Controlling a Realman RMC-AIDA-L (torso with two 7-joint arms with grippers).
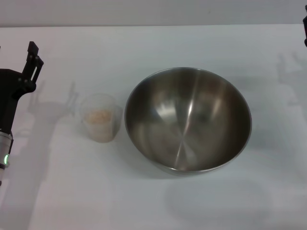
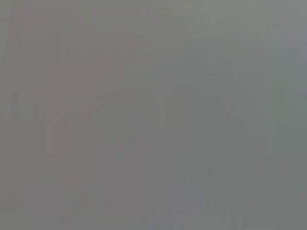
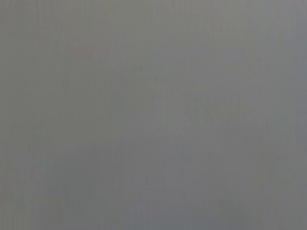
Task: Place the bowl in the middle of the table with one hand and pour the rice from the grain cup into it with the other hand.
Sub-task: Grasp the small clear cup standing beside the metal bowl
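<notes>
Bowl [image 1: 188, 120] upright, grain cup [image 1: 100, 117] upright beside, handle apparently unseen

Bright head view — wrist views featureless grey

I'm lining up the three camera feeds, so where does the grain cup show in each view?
Head view: the grain cup stands left of centre on the table, beside the bowl on its left, rice inside.
Left wrist view: not in it; only flat grey.
Right wrist view: not in it; only flat grey.
Shared landmark: none; only the head view shows the scene.
</notes>
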